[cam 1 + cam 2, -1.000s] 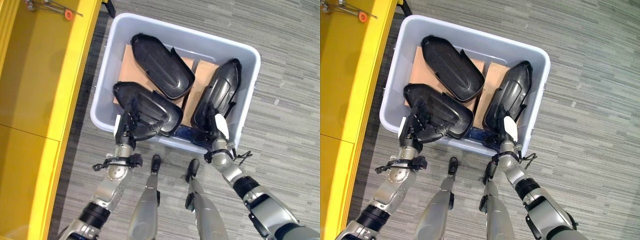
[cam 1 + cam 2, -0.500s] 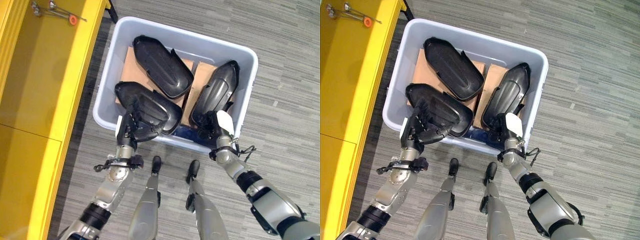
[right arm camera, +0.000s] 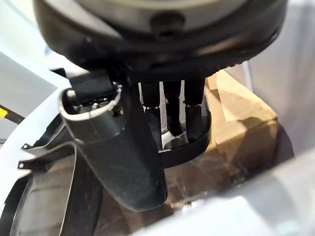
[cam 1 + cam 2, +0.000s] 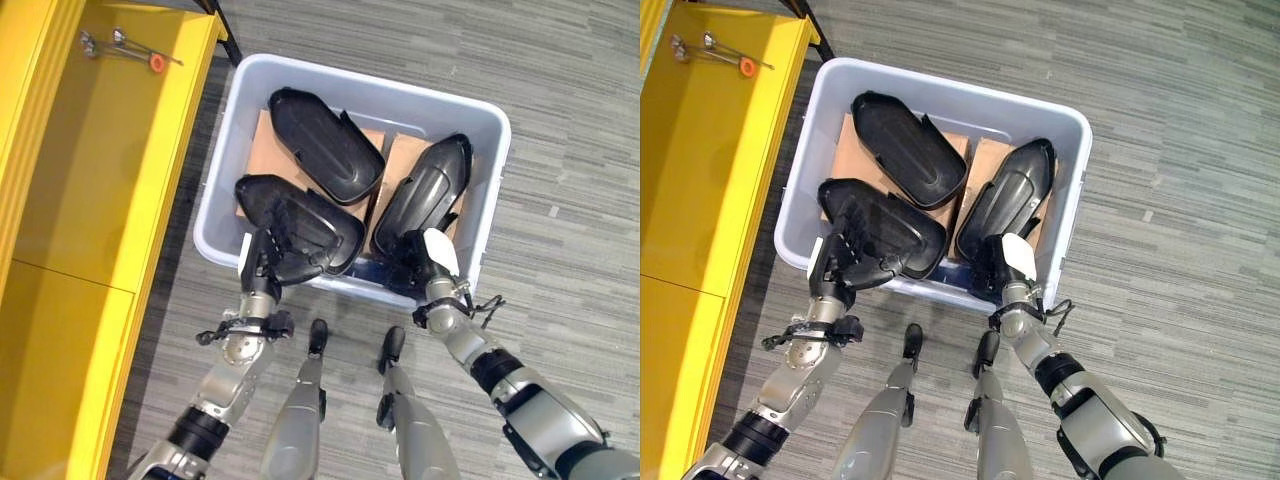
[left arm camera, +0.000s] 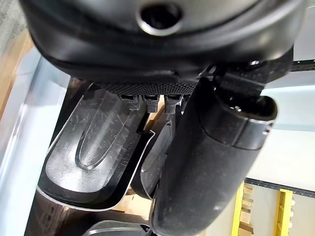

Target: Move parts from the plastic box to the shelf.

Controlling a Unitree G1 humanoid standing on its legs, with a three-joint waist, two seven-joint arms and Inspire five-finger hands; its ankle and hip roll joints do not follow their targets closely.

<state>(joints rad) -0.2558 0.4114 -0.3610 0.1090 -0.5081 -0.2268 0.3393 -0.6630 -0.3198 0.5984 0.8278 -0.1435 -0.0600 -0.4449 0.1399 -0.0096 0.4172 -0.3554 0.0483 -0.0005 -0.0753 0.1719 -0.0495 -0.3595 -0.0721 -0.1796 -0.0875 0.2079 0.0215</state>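
Note:
A pale grey plastic box (image 4: 360, 88) on the floor holds three black moulded shells on cardboard. My left hand (image 4: 258, 268) rests on the near end of the near-left shell (image 4: 310, 228), fingers stretched straight over its rim and the thumb (image 5: 206, 167) extended. My right hand (image 4: 428, 272), with a white cover on its back, is at the near end of the right shell (image 4: 432, 188). Its fingers (image 3: 172, 113) bend down and hook onto that shell's rim. The far-left shell (image 4: 325, 145) lies untouched. The yellow shelf (image 4: 90, 170) stands to the left of the box.
At the far end of the yellow shelf lies a metal tool with an orange knob (image 4: 125, 50). Brown cardboard (image 4: 400, 150) lines the box bottom. Grey carpet (image 4: 560, 120) surrounds the box on the right and far sides.
The camera has shifted, so the box sits lower and more shelf shows. Both hands stay on the same shells, and the shells have not moved in the box.

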